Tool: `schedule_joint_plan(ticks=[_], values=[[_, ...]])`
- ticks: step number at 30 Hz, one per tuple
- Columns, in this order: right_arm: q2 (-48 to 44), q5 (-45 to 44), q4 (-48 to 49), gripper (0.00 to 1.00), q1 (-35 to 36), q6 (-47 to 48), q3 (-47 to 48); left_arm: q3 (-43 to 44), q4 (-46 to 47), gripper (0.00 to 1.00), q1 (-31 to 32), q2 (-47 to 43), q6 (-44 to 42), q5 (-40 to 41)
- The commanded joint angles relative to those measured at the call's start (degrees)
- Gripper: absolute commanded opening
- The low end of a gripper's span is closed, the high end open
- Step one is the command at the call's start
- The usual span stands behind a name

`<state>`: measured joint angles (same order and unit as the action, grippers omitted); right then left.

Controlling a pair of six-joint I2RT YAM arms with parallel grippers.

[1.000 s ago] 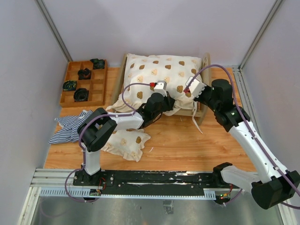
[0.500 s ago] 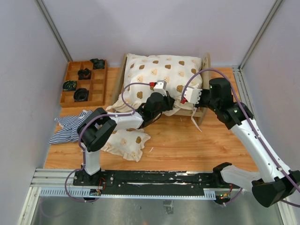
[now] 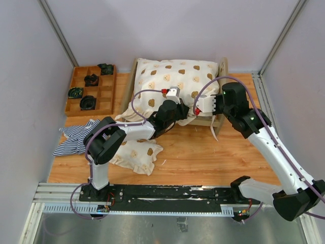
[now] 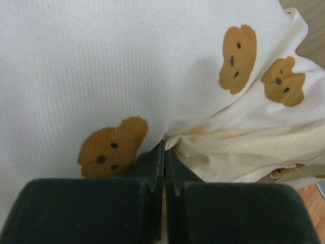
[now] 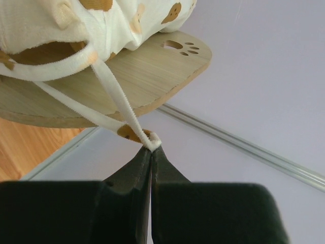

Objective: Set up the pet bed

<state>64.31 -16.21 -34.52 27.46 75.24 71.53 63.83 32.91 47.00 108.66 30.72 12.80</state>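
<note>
At the bed's near edge, the left jaws are together, pinching a fold of the bear-print quilt [image 4: 152, 61]. The right jaws are clamped on the quilt's white tie [image 5: 123, 101], just beside the headboard [image 5: 152, 66]. The bed [image 3: 222, 68] stands at the worktop's [image 3: 203, 157] far middle with the quilt heaped on it. The striped cloth [image 3: 76, 138] lies well to its left.

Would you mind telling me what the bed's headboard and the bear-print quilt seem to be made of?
The headboard looks like light unpainted plywood: straight grain shows, matte. The quilt seems soft cream woven fabric, perhaps cotton: fine ribbed texture, folds, printed bears.
</note>
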Motion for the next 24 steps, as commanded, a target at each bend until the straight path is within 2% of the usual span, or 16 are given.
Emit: schedule_joint_plan(ticks=[1,5,9,18,24], values=[[-2.31,-2.12,4.78,0.0,1.32,6.31,0.07,-0.43,-0.05,0.0,-0.51,0.23,0.3,0.63],[-2.76,-2.99,9.69,0.0,2.39,10.89,-4.62,-0.08,-0.12,0.0,-0.51,0.16,-0.04,0.27],[-2.7,-3.07,11.48,0.0,3.02,12.1,-5.08,-0.04,-0.12,0.0,-0.51,0.18,0.21,0.14],[-2.93,2.49,10.16,0.0,3.99,2.68,-13.35,-0.08,0.3,0.0,-0.51,0.41,1.6,-0.49],[1.86,1.59,10.18,0.0,2.56,-4.49,-12.05,-0.06,0.4,0.0,-0.51,0.32,2.13,-1.11]])
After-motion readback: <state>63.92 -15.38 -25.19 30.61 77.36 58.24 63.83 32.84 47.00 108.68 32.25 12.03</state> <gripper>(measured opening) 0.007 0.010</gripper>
